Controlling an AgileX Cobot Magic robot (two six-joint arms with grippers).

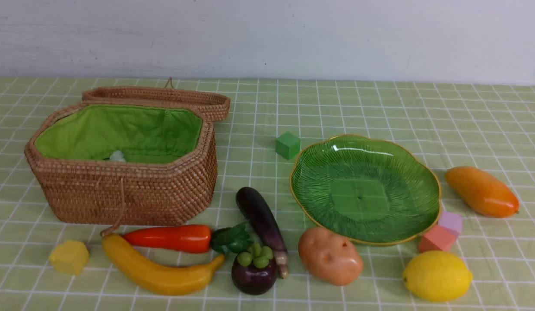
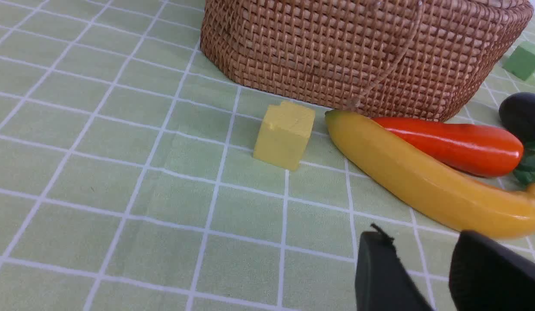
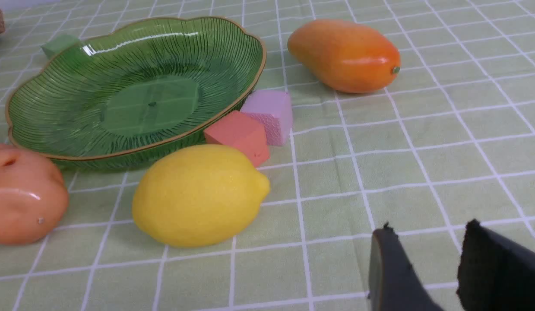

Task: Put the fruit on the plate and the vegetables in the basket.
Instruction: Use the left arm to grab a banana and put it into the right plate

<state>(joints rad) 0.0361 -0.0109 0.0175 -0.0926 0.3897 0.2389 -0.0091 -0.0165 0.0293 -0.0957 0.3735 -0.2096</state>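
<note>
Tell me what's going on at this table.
Nothing is being handled yet. The left tool and the right tool are both open and empty, low over the tablecloth. The plate is bare and no vegetable shows in the basket. The banana, mangosteen, lemon, mango, eggplant, red vegetable and potato all lie on the tablecloth.

No readable text.
Neither the basket [image 1: 133, 194], the plate [image 1: 365, 190] nor the checked cloth [image 1: 379, 108] bears any letter, number, label or brand mark.
</note>
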